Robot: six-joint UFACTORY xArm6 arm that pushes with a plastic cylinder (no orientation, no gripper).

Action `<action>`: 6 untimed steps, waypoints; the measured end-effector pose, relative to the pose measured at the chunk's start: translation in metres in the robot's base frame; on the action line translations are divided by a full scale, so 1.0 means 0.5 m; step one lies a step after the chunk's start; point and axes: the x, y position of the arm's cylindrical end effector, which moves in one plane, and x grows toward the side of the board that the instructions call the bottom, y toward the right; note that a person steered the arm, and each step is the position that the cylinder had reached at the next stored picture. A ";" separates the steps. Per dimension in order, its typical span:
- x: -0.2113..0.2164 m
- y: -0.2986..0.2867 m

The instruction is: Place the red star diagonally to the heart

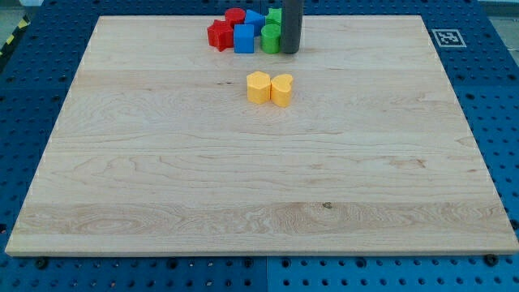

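The red star (219, 35) lies near the view's top edge, at the left end of a tight cluster of blocks. The yellow heart (282, 89) lies below the cluster, touching a yellow hexagon block (258, 87) on its left. My tip (289, 53) rests on the board at the cluster's right end, right beside a green block (271, 38). The tip is well to the right of the red star, with other blocks between them, and above the heart.
The cluster also holds a second red block (235, 15), a blue block (243, 38), another blue block (255, 19) and a second green block (275, 15) partly behind the rod. The wooden board (162, 178) sits on a blue perforated table.
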 end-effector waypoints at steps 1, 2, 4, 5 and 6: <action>0.000 0.000; 0.022 0.001; 0.082 -0.192; 0.064 -0.278; 0.064 -0.278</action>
